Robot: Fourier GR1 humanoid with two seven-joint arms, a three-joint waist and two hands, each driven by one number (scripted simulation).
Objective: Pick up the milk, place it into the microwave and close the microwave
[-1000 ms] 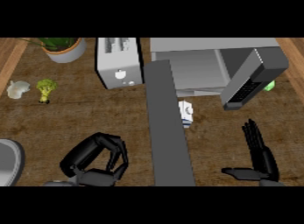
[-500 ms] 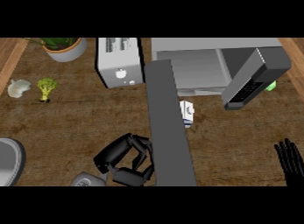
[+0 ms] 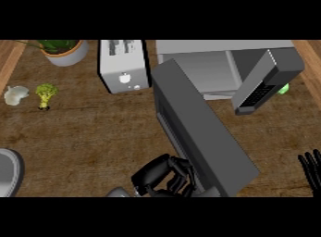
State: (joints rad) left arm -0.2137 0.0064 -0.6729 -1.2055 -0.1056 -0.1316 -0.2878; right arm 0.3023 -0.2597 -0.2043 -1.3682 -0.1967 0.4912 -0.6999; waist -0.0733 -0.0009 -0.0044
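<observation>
Now one microwave (image 3: 217,69), left hand (image 3: 164,178) curled on door (image 3: 200,134); right hand (image 3: 320,172) straight-fingered

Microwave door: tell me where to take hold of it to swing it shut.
Take the microwave door at its free end, nearest the view's lower edge, from its left face, where the curled left hand sits. It hinges at the microwave, so that end likely swings easiest.

Just one view here, from the head, looking steeply down at the wooden surface (image 3: 88,134), microwave (image 3: 217,69) up top, forearms entering from below.
</observation>
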